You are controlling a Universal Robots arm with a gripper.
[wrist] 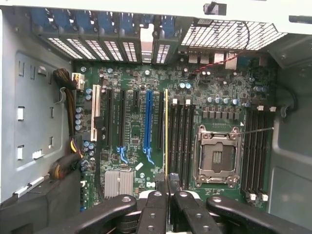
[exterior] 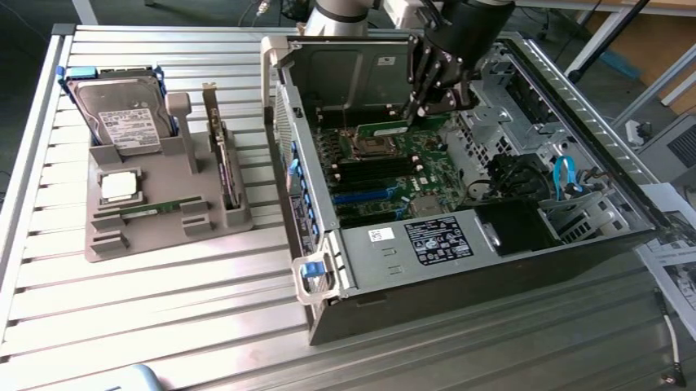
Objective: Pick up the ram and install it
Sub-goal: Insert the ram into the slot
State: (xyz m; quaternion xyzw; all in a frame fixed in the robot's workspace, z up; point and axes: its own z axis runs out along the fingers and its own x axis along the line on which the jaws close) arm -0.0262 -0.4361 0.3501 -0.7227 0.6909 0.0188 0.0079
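Wrist view: the tool (wrist: 168,184) is clamped on the ram (wrist: 165,131), which juts edge-on straight out from its fingertips, toward the black memory slots (wrist: 181,141) just beyond. The ram looks light, stiff, thin and probably fragile. It is best pinched along its upper edge, clear of the contacts.

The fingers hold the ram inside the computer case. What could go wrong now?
The ram hangs by the black slots; if it is not lined up, pressing may bend it. The fingers seem to hold one end, so it might tilt. The open processor socket is close; a slip could hit it.
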